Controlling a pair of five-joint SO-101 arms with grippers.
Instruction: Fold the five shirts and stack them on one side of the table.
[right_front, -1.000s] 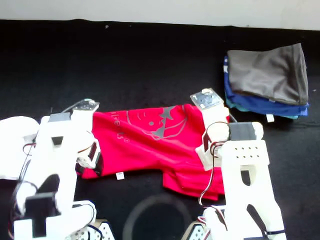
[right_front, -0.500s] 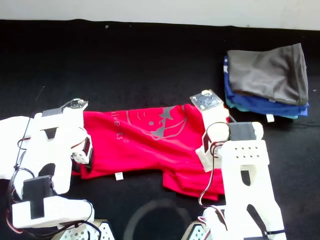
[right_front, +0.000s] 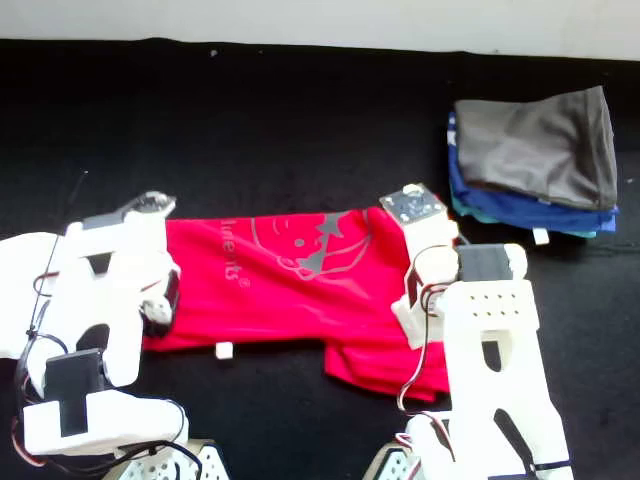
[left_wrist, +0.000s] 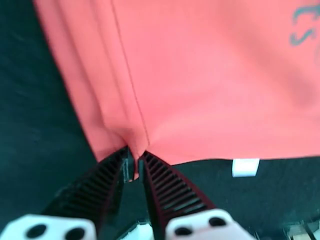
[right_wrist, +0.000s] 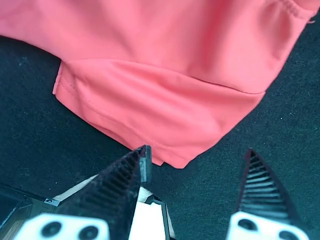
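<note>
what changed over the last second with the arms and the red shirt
The left gripper, shut on the red shirt at its hem, drew outward, away from the right gripper, and pulled that edge along. The shirt now lies stretched flatter, and its white tag shifted the same way. The right gripper stayed open over the shirt's sleeve, and the stack of folded shirts did not move.
</note>
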